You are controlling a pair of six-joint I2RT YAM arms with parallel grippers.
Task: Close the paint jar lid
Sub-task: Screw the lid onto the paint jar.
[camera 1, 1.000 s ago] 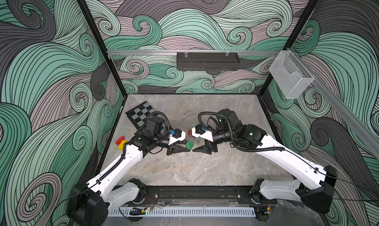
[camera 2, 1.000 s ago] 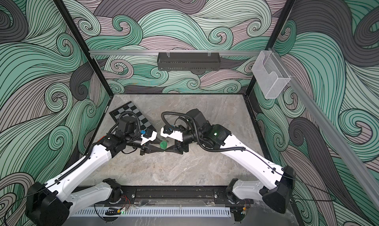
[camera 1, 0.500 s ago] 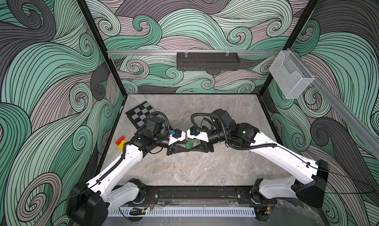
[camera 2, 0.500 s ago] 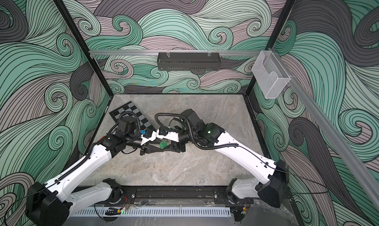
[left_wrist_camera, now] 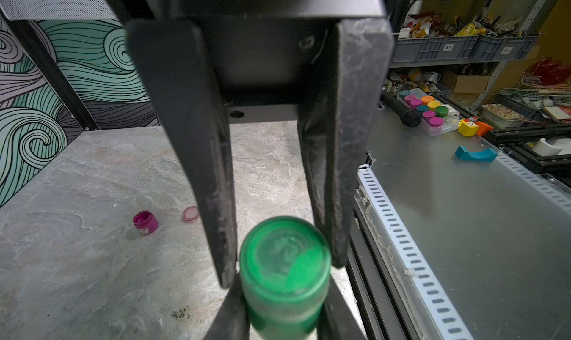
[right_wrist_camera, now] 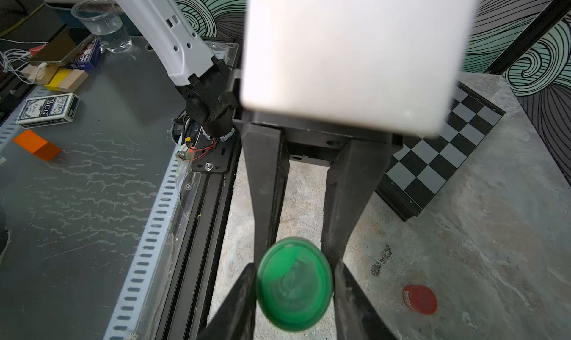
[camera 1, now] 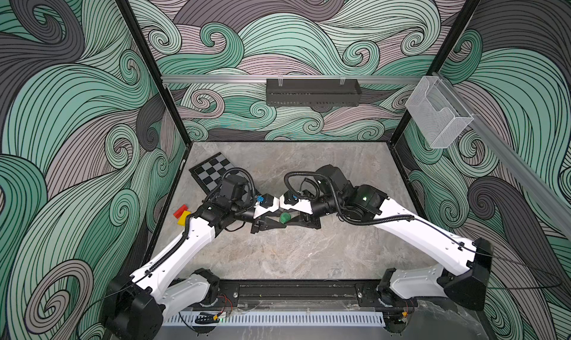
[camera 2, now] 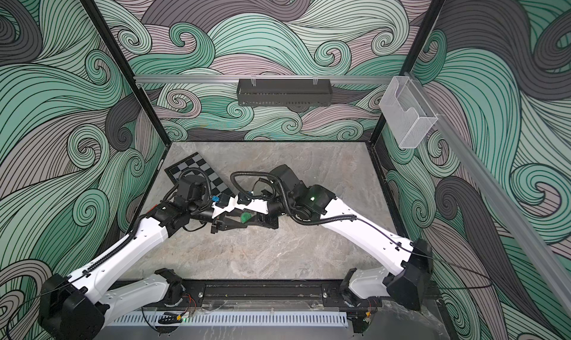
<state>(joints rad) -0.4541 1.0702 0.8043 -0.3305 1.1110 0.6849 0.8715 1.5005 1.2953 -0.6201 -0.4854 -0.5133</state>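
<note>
As it did half a second ago, the right gripper (camera 1: 292, 220) sits at the paint jar (camera 1: 284, 218), tip to tip with the left gripper (camera 1: 278, 223).

Right jaws have narrowed. In the right wrist view its fingers (right_wrist_camera: 350, 301) lie against the rim of the green lid (right_wrist_camera: 295, 284) on both sides, so the grip looks made.

Left gripper unchanged: clamped tight on the jar body below the lid, its fingers (left_wrist_camera: 230, 320) flanking it.

Jar has not moved. It is upright near the middle of the table (camera 1: 278, 255), slightly left of centre, with the lid seated on top. How far the lid is screwed down: cannot tell. Whether the jar base touches the table: cannot tell.

Left arm holds the same pose in both top views. Right arm reaches further toward it.

A magenta jar (left_wrist_camera: 145, 222) with a pink cap (left_wrist_camera: 190, 214) beside it, and a red jar (right_wrist_camera: 419, 300), stand apart on the table.
</note>
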